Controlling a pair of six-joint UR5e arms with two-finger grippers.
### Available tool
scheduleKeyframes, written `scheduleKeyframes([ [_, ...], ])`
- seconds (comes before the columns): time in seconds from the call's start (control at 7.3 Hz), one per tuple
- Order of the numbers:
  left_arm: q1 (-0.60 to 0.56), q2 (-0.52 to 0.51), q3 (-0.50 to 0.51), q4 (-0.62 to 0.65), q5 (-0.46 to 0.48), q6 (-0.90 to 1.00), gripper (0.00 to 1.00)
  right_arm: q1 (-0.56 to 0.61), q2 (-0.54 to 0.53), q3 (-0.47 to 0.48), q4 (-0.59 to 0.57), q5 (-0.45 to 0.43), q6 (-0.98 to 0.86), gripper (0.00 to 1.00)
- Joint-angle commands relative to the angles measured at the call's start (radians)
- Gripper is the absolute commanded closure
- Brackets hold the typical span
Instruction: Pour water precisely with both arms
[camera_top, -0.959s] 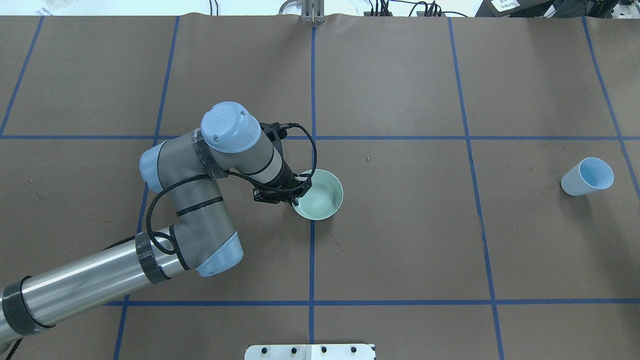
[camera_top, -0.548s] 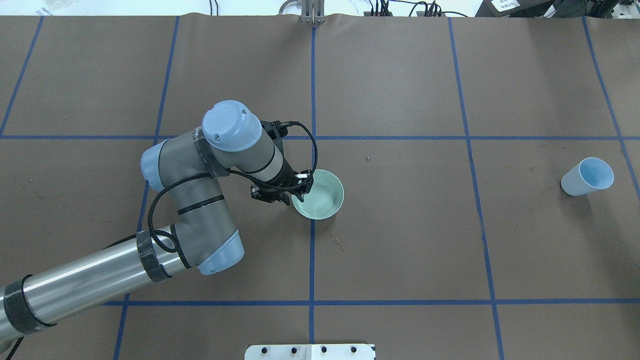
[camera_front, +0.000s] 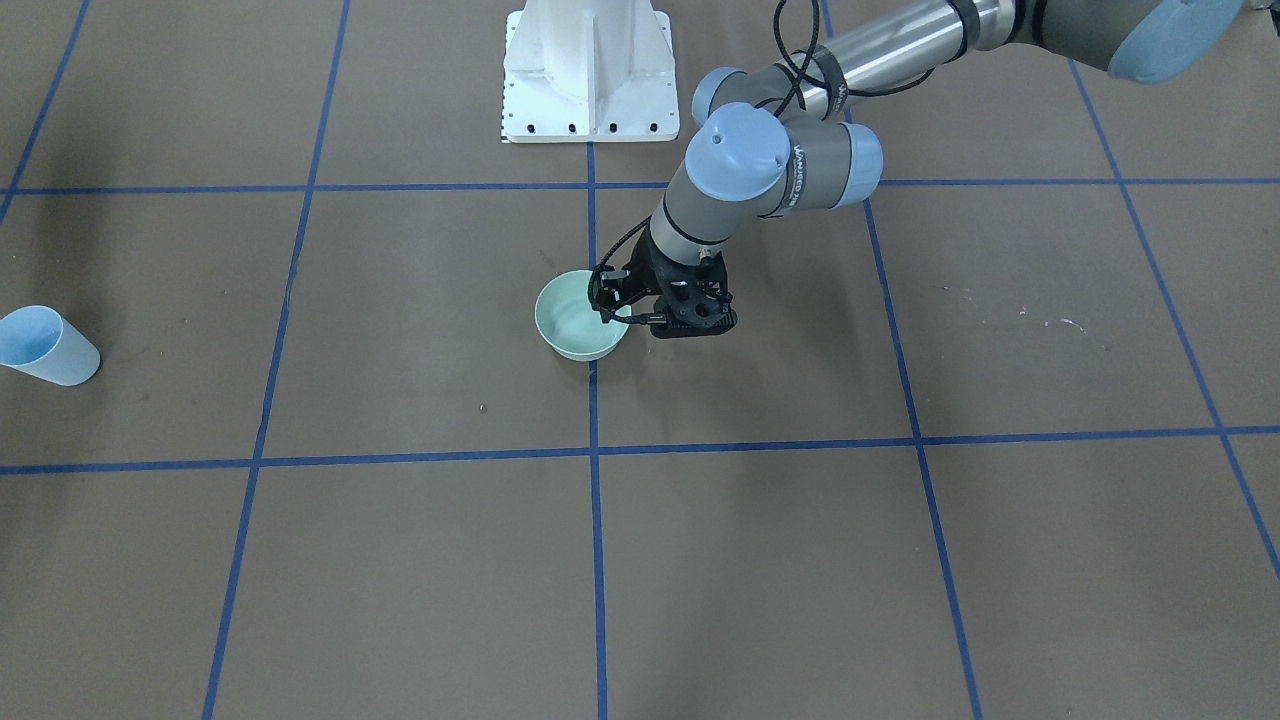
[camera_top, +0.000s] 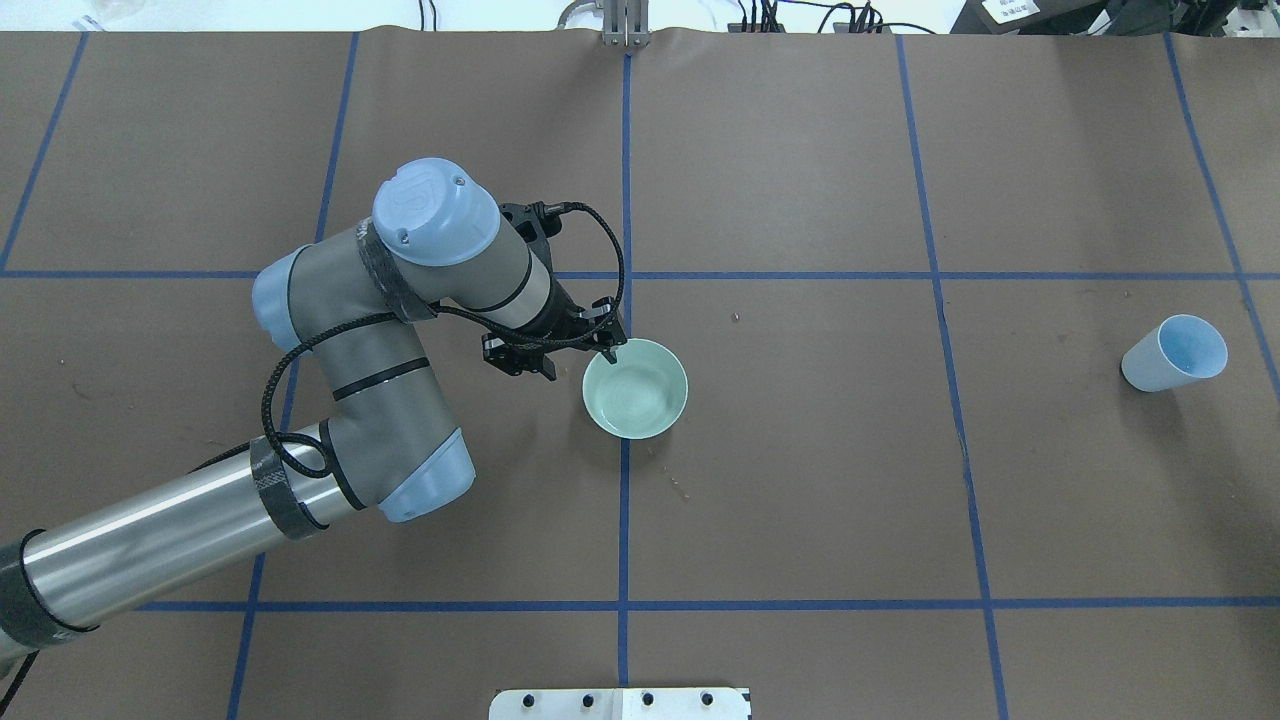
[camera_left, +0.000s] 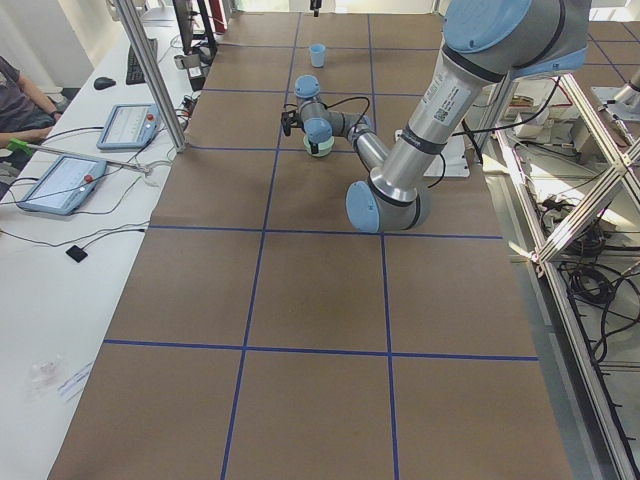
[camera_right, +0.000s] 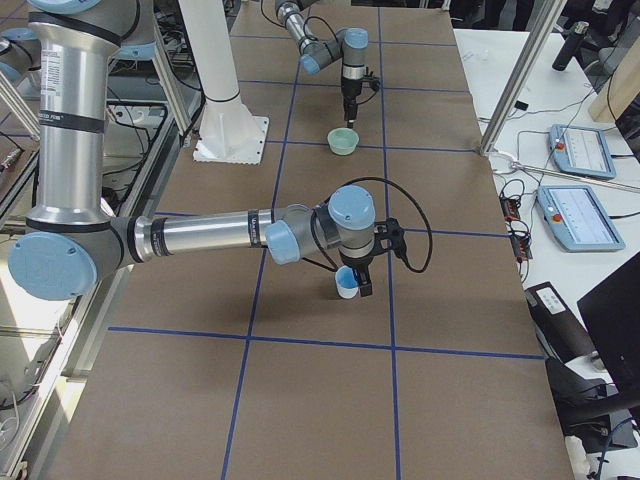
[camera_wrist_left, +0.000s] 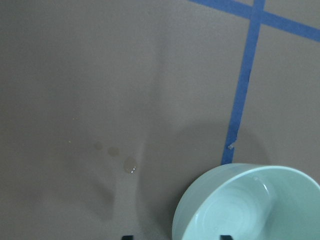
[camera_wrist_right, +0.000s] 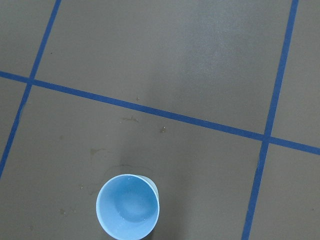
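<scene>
One bowl (camera_top: 660, 402), one cup (camera_top: 1175, 353), two arms (camera_right: 200, 233)

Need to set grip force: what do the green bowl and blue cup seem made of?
Green bowl: probably glazed ceramic or melamine; soft sheen, thick rim. Blue cup: thin plastic or coated paper; matte, thin rim, cannot tell which.

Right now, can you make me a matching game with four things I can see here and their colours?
Things:
1. bowl
2. cup
3. pedestal
4. left gripper

Colours:
A. white
B. black
C. pale green
D. light blue

Pairs: 1-C, 2-D, 3-A, 4-B
</scene>
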Motion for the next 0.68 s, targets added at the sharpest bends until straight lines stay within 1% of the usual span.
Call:
scheduleKeyframes([
  [0.0, -0.024, 0.001, -0.01, 0.0, -0.001, 0.0, 0.24, -0.038, -0.112, -0.014, 0.321, -0.013, 0.08, 0.0],
  [0.14, -0.032, 0.001, -0.008, 0.0, -0.001, 0.0, 0.24, -0.105, -0.136, -0.029, 0.458, -0.014, 0.211, 0.0],
  [0.27, -0.036, 0.001, -0.008, 0.002, 0.0, 0.0, 0.24, -0.174, -0.148, -0.054, 0.568, -0.039, 0.259, 0.01],
  [0.41, -0.048, 0.001, -0.005, 0.002, 0.0, 0.0, 0.24, -0.193, -0.169, -0.096, 0.723, -0.072, 0.26, 0.01],
  [0.55, -0.05, 0.001, -0.004, 0.0, 0.002, 0.0, 0.24, -0.193, -0.186, -0.135, 0.797, -0.085, 0.261, 0.01],
])
